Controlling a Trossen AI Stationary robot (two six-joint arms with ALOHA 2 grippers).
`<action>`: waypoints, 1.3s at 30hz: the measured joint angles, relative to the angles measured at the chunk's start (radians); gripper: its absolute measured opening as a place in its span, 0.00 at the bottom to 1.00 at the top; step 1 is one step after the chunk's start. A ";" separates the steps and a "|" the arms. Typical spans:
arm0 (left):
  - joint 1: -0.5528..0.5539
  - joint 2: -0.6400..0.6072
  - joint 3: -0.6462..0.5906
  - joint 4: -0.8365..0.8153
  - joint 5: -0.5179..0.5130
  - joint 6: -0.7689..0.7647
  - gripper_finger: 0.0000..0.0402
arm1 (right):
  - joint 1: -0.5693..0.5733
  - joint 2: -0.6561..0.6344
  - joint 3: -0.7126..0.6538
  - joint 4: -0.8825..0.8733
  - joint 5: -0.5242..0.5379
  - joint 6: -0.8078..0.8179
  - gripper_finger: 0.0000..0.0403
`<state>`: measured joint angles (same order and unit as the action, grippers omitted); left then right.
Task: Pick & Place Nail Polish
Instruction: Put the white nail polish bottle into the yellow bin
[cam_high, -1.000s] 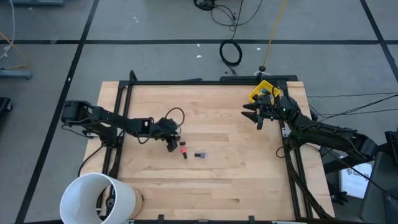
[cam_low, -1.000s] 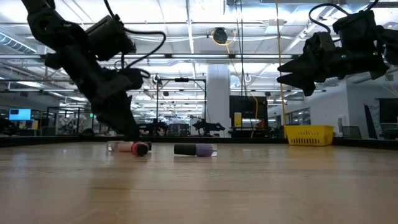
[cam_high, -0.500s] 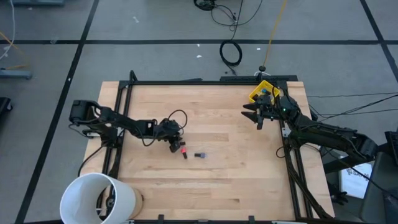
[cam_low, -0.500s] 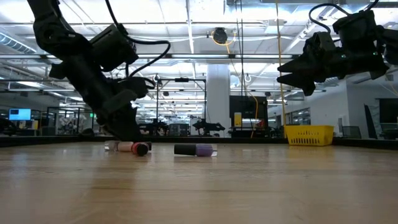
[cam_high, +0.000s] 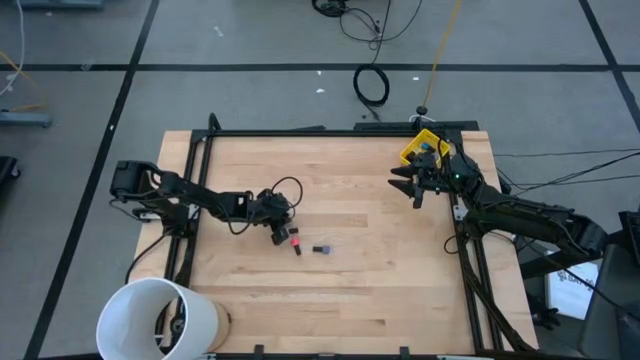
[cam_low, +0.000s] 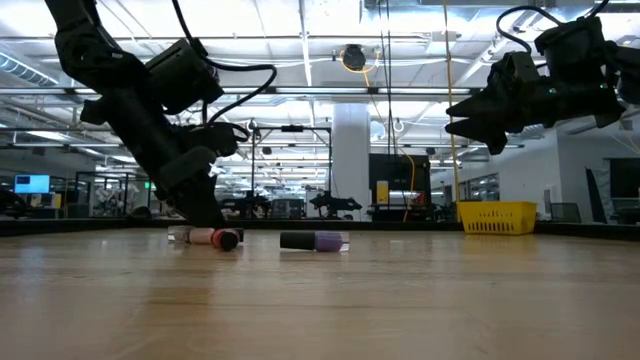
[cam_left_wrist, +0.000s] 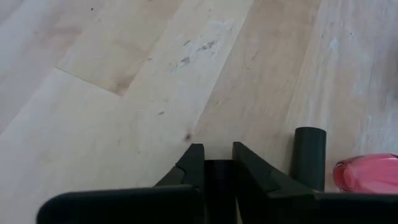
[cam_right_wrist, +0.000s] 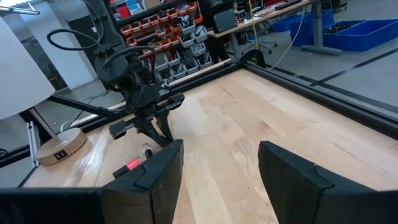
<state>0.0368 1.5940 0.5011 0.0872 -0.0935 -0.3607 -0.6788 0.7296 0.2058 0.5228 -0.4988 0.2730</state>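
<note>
Three nail polish bottles lie near the counter's (cam_high: 380, 290) centre: a red one (cam_high: 296, 243) and a black-capped one partly hidden beside the left claw (cam_high: 279, 237), closed on something thin and dark, and a purple one (cam_high: 322, 250) clear. Right claw (cam_high: 412, 184), spread, hovers upper right beside the yellow bin (cam_high: 420, 147); bare wood lies between.

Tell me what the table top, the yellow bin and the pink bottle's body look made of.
Table top: pale wood planks, matte, with visible grain and seams. Yellow bin: likely plastic, its wall an open lattice. Pink nail polish bottle: glossy, translucent body with a bright highlight, glass or clear plastic; its cap is matte and dark.
</note>
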 joint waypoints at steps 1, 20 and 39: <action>0.000 0.000 0.000 0.000 0.000 0.001 0.10 | 0.000 0.000 0.000 0.000 0.000 0.000 0.49; -0.006 -0.288 -0.009 0.337 -0.039 0.241 0.10 | 0.006 0.000 0.001 -0.002 0.005 0.001 0.49; 0.031 -0.163 0.017 1.162 0.228 0.535 0.10 | 0.316 0.181 0.001 0.371 0.252 -0.081 0.49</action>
<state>0.0677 1.4310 0.5182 1.2495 0.1350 0.1745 -0.3629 0.9102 0.2066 0.8934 -0.2466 0.1915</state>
